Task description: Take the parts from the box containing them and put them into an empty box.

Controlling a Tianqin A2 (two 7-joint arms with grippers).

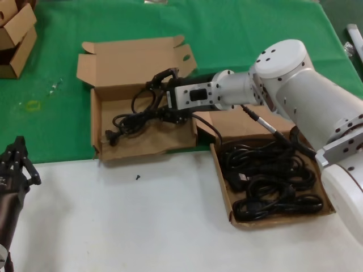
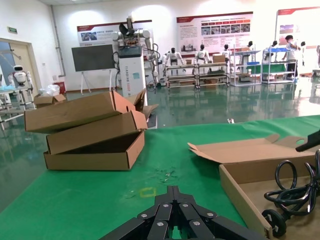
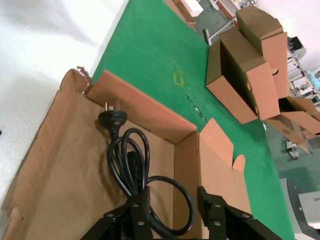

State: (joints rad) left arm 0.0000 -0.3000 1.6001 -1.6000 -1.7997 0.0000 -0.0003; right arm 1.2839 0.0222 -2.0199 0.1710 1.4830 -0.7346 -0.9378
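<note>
My table (image 1: 113,215) is white along the near side, with a green cloth (image 1: 249,34) covering the far part. On the green, with its ragged front wall reaching the white edge, lies a shallow brown box (image 1: 102,122), its lid open and laid back. To its right a second shallow box (image 1: 227,198) sits mostly on the white, touching the first at a corner. Stacked small cartons (image 1: 17,37) rest on the green at my far left. A small dark speck (image 1: 137,177) lies on the white just in front of the first box.
</note>
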